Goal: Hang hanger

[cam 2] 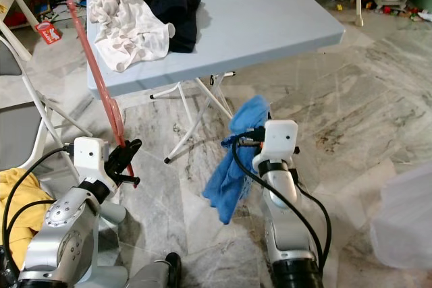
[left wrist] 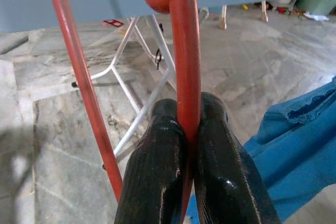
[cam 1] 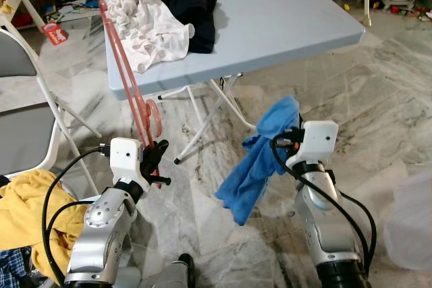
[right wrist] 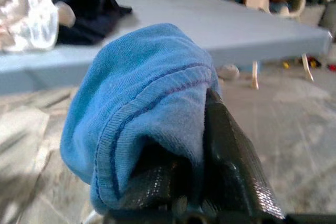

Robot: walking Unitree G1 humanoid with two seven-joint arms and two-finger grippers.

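The left arm is raised at the robot's lower left, wrist white, with the left gripper point(left wrist: 186, 150) pointing forward and slightly down; its two black fingers point(left wrist: 157, 177) are pressed together on the red hanger point(left wrist: 185, 51). The right arm is raised at the lower right, and the right gripper point(right wrist: 199, 145) is clamped on the blue garment point(cam 1: 260, 160) draped over its fingers.

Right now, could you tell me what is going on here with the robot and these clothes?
The robot stands before a grey folding table, each arm holding something. Its left gripper is shut on a red hanger, pinching one of its rods between the black fingers; the hanger rises past the table's edge. The right gripper is shut on a blue garment that drapes down toward the marble floor. A white garment and a dark garment lie on the table. The blue garment is not yet on the hanger.
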